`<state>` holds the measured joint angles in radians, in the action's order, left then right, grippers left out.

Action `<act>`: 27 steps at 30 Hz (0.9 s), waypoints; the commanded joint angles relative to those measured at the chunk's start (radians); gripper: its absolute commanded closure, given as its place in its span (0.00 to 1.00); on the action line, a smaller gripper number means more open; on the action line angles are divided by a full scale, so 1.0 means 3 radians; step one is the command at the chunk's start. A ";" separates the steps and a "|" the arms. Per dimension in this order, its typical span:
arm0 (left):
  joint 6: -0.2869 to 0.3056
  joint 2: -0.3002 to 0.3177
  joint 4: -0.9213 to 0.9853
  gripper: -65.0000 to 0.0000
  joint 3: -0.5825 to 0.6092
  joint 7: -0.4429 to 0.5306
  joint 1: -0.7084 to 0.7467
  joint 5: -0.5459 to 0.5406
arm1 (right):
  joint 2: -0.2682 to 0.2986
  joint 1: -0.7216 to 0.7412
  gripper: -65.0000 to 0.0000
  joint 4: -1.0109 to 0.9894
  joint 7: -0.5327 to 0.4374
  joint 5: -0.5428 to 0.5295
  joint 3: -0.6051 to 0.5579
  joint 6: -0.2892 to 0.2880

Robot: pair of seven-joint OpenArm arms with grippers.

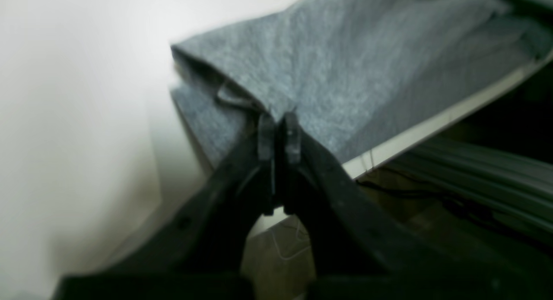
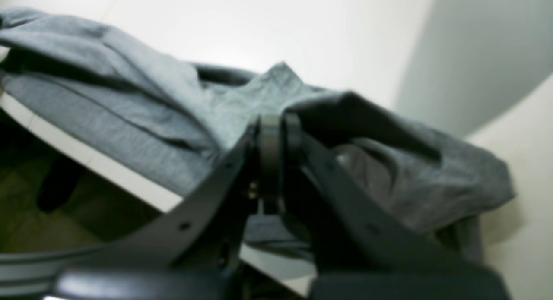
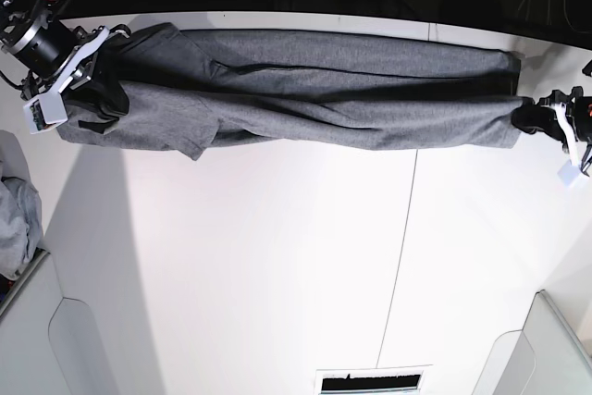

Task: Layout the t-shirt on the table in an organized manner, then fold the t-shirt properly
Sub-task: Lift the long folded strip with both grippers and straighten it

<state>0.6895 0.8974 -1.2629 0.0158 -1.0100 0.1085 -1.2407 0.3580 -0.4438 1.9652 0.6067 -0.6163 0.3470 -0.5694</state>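
**A:** Where is your t-shirt [image 3: 314, 90] now?

**B:** It lies stretched in a long band across the far side of the table [image 3: 277, 265], close to the far edge. None of it hangs over that edge.

**A:** What are your two grippers doing?

**B:** Your left gripper [image 1: 278, 134] is pinched tight on one end of the shirt. Your right gripper [image 2: 276, 134] is pinched tight on the bunched cloth at the other end.

**A:** Anything else you see?

**B:** A lighter grey heap of cloth [image 3: 17, 224] sits at the table's side, well apart from your shirt.
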 commanded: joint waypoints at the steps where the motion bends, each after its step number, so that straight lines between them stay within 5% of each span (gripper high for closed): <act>1: 0.0029 0.0081 -0.0032 1.00 -0.0034 0.0024 -0.0013 -0.0057 | 0.0042 -0.0036 1.00 0.0038 -0.0072 -0.0052 0.0027 -0.0010; 4: 0.0029 0.0062 -0.0031 0.85 -0.0034 0.0022 0.0003 -0.0052 | 0.0033 -0.0053 0.96 -0.0004 -0.0014 0.0070 0.0027 -0.0009; 7: 0.0029 0.0065 -0.0031 0.69 -0.0036 0.0024 0.0000 -0.0056 | 0.0033 -0.0056 0.55 -0.0024 -0.0008 0.0223 0.0027 0.0055; 9: 0.0029 0.0065 -0.0031 0.62 -0.0036 0.0025 0.0000 -0.0066 | 0.0033 -0.0052 0.47 -0.0024 -0.0010 0.0249 0.0029 0.0100; 19: 0.0029 0.0032 -0.0024 0.58 -0.0810 0.0027 0.0148 -0.0266 | -0.0181 0.0188 0.50 0.0023 -0.0013 -0.0192 0.0333 0.0164; 23: 0.0029 -0.0122 -0.0005 0.44 -0.1136 0.0033 0.0323 -0.0261 | -0.0341 0.0370 1.00 0.0018 -0.0011 -0.0092 0.0267 0.0137; 27: 0.0029 -0.0337 0.0140 0.37 -0.1195 0.0088 0.0407 -0.0155 | -0.0383 0.0445 1.00 -0.0148 -0.0013 0.0270 0.0051 0.0137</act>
<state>0.6891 0.7696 -1.2114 -0.3336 -0.9970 0.2382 -1.2640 0.2329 -0.3122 1.9076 0.6197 -0.5236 0.3565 -0.5247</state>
